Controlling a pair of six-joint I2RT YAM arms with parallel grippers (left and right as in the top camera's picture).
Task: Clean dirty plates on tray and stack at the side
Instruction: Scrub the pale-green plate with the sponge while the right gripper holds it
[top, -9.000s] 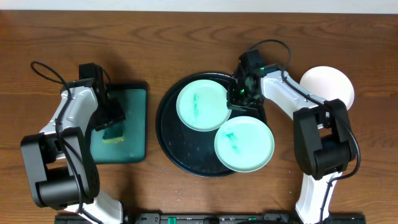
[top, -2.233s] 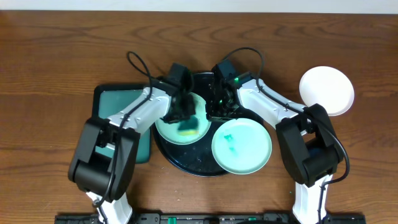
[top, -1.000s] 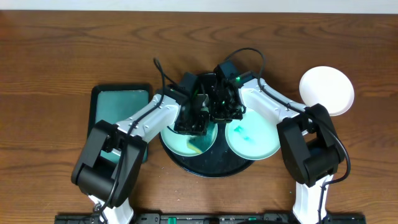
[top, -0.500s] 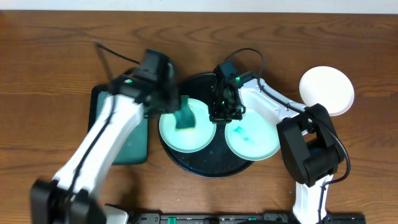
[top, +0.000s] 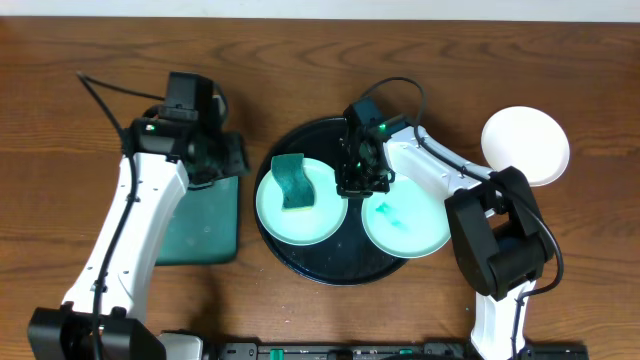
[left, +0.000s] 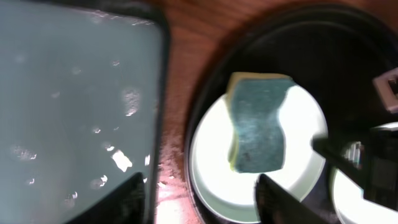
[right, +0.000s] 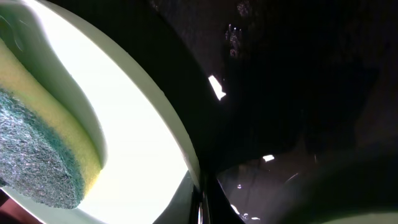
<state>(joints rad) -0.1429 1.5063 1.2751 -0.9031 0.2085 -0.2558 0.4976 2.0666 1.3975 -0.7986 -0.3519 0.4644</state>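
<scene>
A pale mint plate (top: 300, 205) lies on the left half of the round black tray (top: 330, 262), with a green-and-yellow sponge (top: 292, 182) resting on it. My right gripper (top: 352, 186) is shut on this plate's right rim; the right wrist view shows the rim (right: 180, 146) pinched between the fingers (right: 202, 200), with the sponge (right: 43, 155) to the left. A second mint plate (top: 405, 222) with a teal smear overhangs the tray's right side. A white plate (top: 525, 146) lies on the table at the right. My left gripper (top: 222, 160) is open and empty, left of the tray; its fingers (left: 202, 202) frame the gap between the green tray and the plate.
A rectangular green tray with a black rim (top: 200, 222) lies at the left, under the left gripper; it shows wet in the left wrist view (left: 74, 106). The brown wooden table surrounds everything.
The left gripper has let go of the sponge, left it on the mint plate, and drawn back left toward the green tray. The right gripper has stayed on the plate's rim.
</scene>
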